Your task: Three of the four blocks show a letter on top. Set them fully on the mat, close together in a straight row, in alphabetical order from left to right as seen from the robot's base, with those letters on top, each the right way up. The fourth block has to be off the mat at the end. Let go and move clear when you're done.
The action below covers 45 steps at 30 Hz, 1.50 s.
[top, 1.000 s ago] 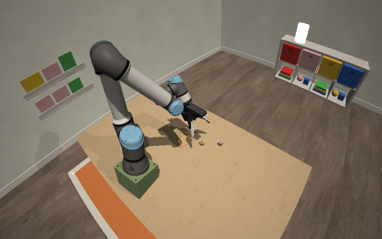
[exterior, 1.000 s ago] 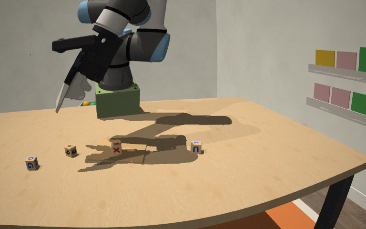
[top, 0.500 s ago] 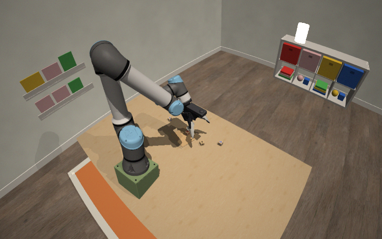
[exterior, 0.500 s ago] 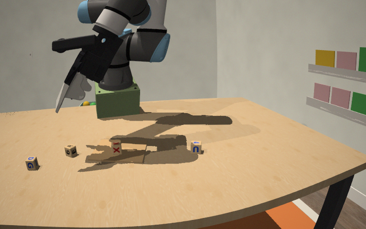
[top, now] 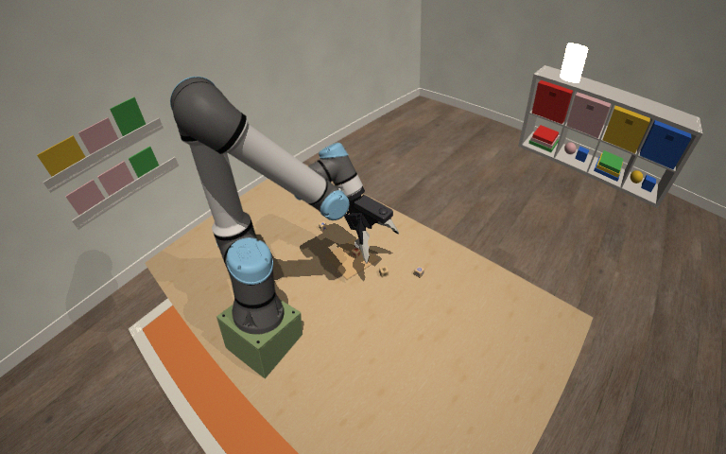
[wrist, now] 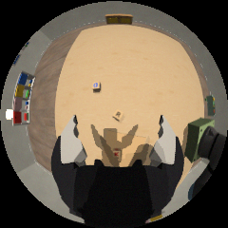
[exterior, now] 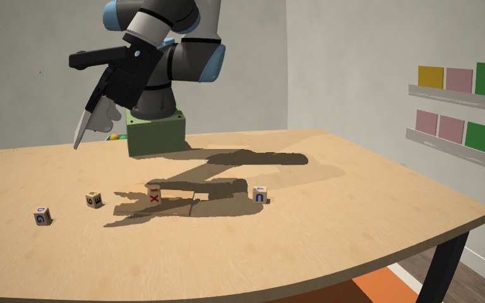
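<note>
"Four blocks, and how many are on the mat (top: 350, 269) (exterior: 180, 194) (wrist: 138, 142)?"

"Just one, as far as I can see: the block with the red X (top: 356, 250) (exterior: 154, 196) (wrist: 117, 154). It sits in the arm's shadow, with red marking on its top as well."

"And the others?"

"All on the tabletop (top: 455, 347) (exterior: 304, 250) (wrist: 133, 57), off the mat. The block with the black E (top: 384, 270) (exterior: 93, 199) (wrist: 118, 115) is near it, on the robot's right. Farther out that way is the block with the blue G (top: 418, 271) (exterior: 42, 216) (wrist: 96, 86), a blue D on its top."

"So who's over on the robot's left?"

"The block with the blue U (top: 321, 226) (exterior: 259, 195), well apart from the rest. Its top mark is blue too, but too foreshortened for me to swear to."

"Is the gripper (top: 381, 246) (exterior: 84, 139) (wrist: 118, 115) holding anything?"

"No, its fingers are spread wide with nothing between them, and it hangs above the table, touching none of the blocks."

"Then there's no row."

"Right, the four stand apart from one another."

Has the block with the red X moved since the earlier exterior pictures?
No. The red X block sits in the same place relative to the green pedestal.
</note>
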Tool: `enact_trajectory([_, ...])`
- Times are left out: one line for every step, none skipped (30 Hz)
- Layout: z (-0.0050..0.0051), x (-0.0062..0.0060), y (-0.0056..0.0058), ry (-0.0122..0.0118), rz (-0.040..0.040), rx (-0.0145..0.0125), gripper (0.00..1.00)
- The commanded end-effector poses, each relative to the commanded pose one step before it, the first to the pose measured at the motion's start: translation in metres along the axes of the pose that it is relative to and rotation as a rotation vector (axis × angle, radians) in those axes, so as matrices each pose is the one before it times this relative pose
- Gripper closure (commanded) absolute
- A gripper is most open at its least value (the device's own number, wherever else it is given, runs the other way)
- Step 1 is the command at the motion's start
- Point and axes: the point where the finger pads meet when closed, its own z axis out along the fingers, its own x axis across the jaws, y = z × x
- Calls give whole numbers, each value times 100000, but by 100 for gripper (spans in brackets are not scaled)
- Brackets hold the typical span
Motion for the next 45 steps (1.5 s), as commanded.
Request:
enact_trajectory([-27,-33,-25,-99,44,40,0])
enact_trajectory([0,0,0,0,0,0,0])
enact_trajectory([0,0,0,0,0,0,0])
enact_trajectory([0,0,0,0,0,0,0])
enact_trajectory([0,0,0,0,0,0,0])
enact_trajectory([0,0,0,0,0,0,0])
enact_trajectory([0,0,0,0,0,0,0])
enact_trajectory([0,0,0,0,0,0,0])
enact_trajectory([0,0,0,0,0,0,0])
enact_trajectory([0,0,0,0,0,0,0])
enact_trajectory([16,-34,-29,5,1,-3,0])
enact_trajectory([96,-205,-174,28,4,-18,0])
enact_trajectory([225,-463,-401,61,8,-39,0])
enact_trajectory([373,-729,-656,91,12,-56,0])
enact_trajectory([520,-942,-894,109,13,-62,0])
enact_trajectory([641,-1062,-1078,110,11,-55,0])
enact_trajectory([714,-1073,-1175,98,6,-36,0])
enact_trajectory([720,-981,-1161,77,0,-13,0])
enact_trajectory([649,-809,-1030,55,-4,6,0])
enact_trajectory([509,-589,-798,34,-6,15,0])
enact_trajectory([326,-358,-507,19,-5,14,0])
enact_trajectory([145,-155,-225,8,-3,7,0])
enact_trajectory([24,-25,-37,1,0,1,0])
enact_trajectory([0,0,0,0,0,0,0])
enact_trajectory([0,0,0,0,0,0,0])
enact_trajectory([0,0,0,0,0,0,0])
enact_trajectory([0,0,0,0,0,0,0])
enact_trajectory([0,0,0,0,0,0,0])
enact_trajectory([0,0,0,0,0,0,0])
enact_trajectory([0,0,0,0,0,0,0])
enact_trajectory([0,0,0,0,0,0,0])
enact_trajectory([0,0,0,0,0,0,0])
enact_trajectory([0,0,0,0,0,0,0])
enact_trajectory([0,0,0,0,0,0,0])
enact_trajectory([0,0,0,0,0,0,0])
enact_trajectory([0,0,0,0,0,0,0])
enact_trajectory([0,0,0,0,0,0,0])
enact_trajectory([0,0,0,0,0,0,0])
enact_trajectory([0,0,0,0,0,0,0])
enact_trajectory([0,0,0,0,0,0,0])
enact_trajectory([0,0,0,0,0,0,0])
enact_trajectory([0,0,0,0,0,0,0])
enact_trajectory([0,0,0,0,0,0,0])
enact_trajectory([0,0,0,0,0,0,0])
enact_trajectory([0,0,0,0,0,0,0])
